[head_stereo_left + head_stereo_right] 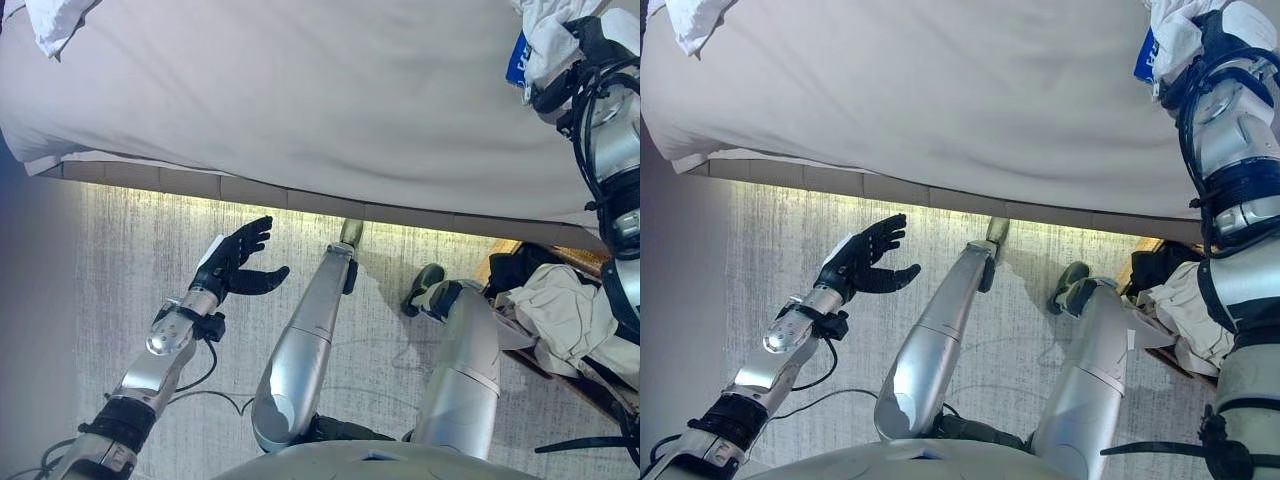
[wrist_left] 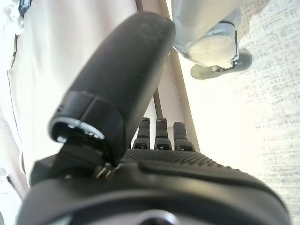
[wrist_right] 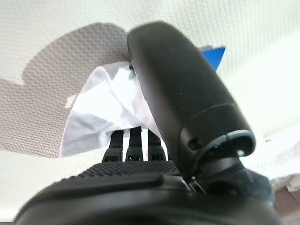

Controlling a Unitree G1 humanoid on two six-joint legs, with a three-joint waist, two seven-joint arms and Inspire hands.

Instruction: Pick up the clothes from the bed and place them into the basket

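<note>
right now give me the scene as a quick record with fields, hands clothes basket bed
left hand: left hand open, over the floor beside the bed, holding nothing
right hand: right hand at a white garment on the bed; fingers hidden in the cloth, so a grasp cannot be confirmed
bed: bed with light sheet; another white cloth at its far left corner
basket: basket on the floor at the robot's right, already holding a beige garment

White garment on the bed, basket on the floor

A crumpled white garment point(image 1: 545, 35) with a blue patch lies upper right on the bed point(image 1: 300, 90); the basket point(image 1: 560, 330), lower right, holds pale clothes.
</note>
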